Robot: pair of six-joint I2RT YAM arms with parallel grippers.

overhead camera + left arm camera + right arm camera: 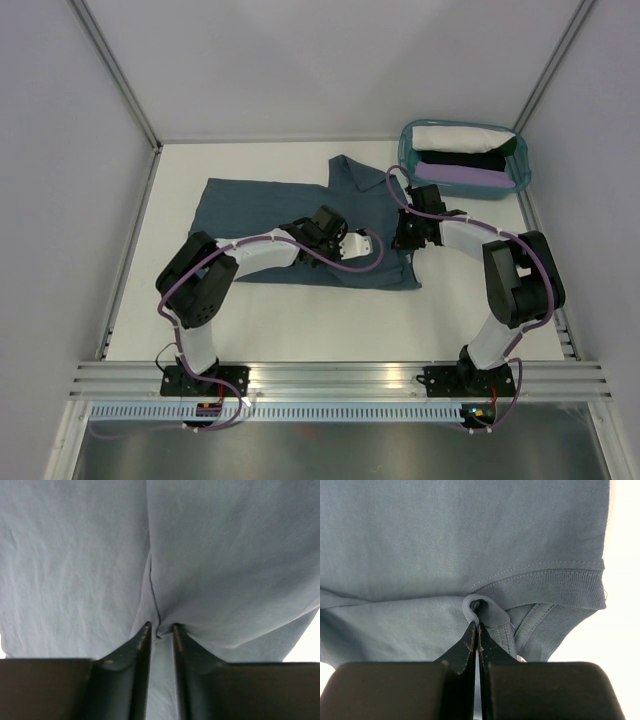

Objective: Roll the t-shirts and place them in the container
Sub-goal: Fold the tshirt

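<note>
Two pinches on the blue t-shirt (250,205), lying flat: right gripper (476,625) clamped on a fold by the ribbed edge, left gripper (160,627) nearly closed, apparently nipping a crease (table (300,320) shows beyond every hem).

Matt, faintly creased cloth t-shirt (260,210)

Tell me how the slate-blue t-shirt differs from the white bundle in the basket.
The slate-blue t-shirt lies mostly flat on the table; the white bundle is rolled up and sits inside the teal basket. One is slate-blue, the other white. The left gripper and right gripper each pinch a fold of the slate-blue t-shirt; nothing touches the white bundle. Both are plain soft fabric.
</note>
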